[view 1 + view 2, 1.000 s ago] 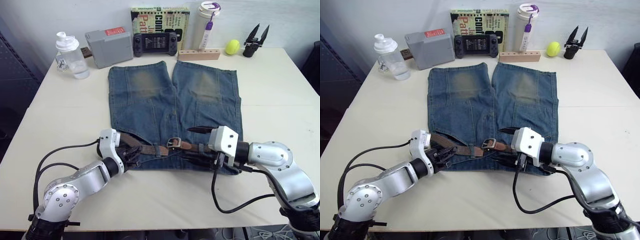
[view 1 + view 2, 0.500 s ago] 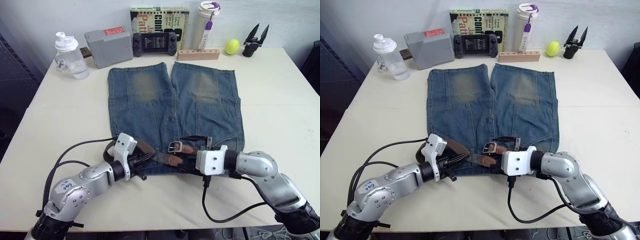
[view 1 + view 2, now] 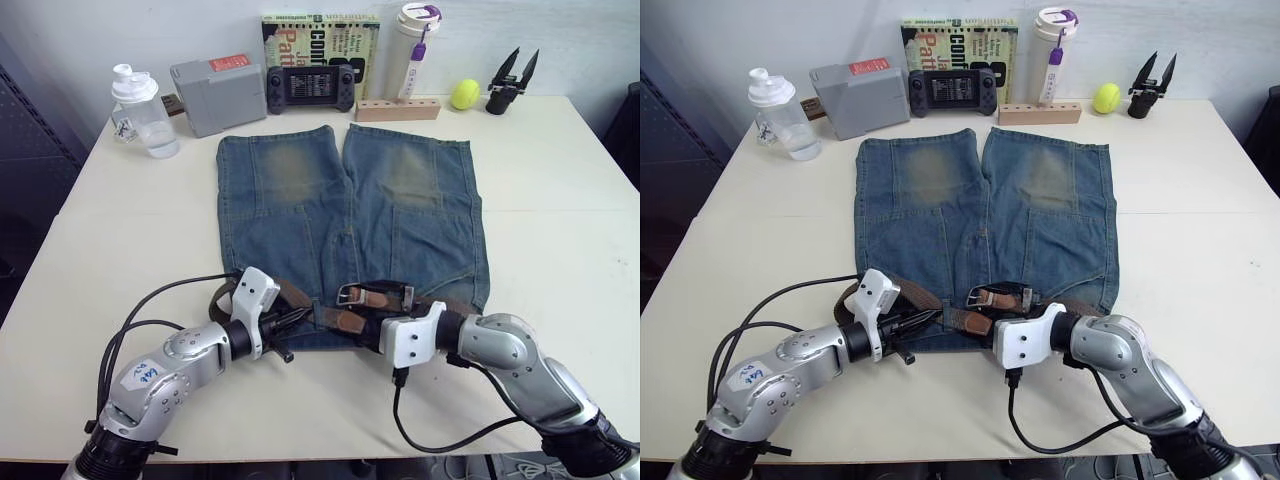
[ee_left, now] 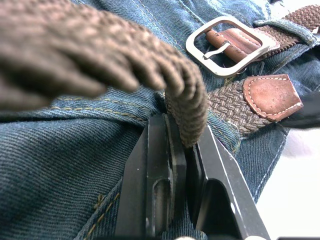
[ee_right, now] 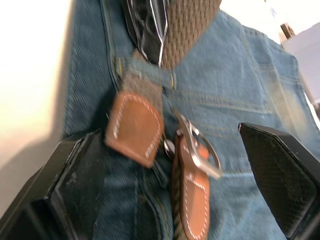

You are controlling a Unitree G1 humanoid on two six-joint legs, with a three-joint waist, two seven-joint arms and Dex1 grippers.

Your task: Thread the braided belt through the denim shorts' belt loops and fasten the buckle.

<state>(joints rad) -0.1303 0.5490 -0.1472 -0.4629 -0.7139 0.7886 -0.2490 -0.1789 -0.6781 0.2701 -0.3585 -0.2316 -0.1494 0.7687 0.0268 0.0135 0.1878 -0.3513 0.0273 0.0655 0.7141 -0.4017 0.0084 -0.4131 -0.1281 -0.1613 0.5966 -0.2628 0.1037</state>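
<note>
- I see the shorts (image 3: 345, 220) spread flat on the surface (image 3: 560, 230), waistband toward me, legs pointing at the far edge.
- The belt (image 3: 335, 318) lies along the waistband; the buckle (image 3: 350, 294) sits near the middle of it with a tan leather end beside the frame.
- My left tool (image 4: 182, 170) is pinched shut on the belt's braided strap, right at the waistband; the left wrist view shows the strap rising from between the two fingers (image 4: 160, 185).
- My right tool (image 5: 170, 190) stands wide open, one finger either side of the buckle and the stitched leather tab (image 5: 135, 127); it holds nothing.
- In the head views the right tool's white housing covers part of the waistband, so I cannot make out any belt loops (image 4: 285, 27) there; the left wrist view shows one denim strip crossing the strap beyond the buckle.
- The right wrist view also catches my left tool gripping the strap at the far side of the tab.
- Along the far edge: a clear bottle (image 3: 140, 112), a grey box (image 3: 218, 92), a handheld console (image 3: 310, 87), a book (image 3: 320, 35), a white tumbler (image 3: 415, 45), a wooden block (image 3: 397, 108), a yellow ball (image 3: 464, 94) and a spare black gripper (image 3: 510, 75). All are well apart from the shorts' waist.
- Black cables loop on the surface beside each arm, near the waistband but not over the belt.
</note>
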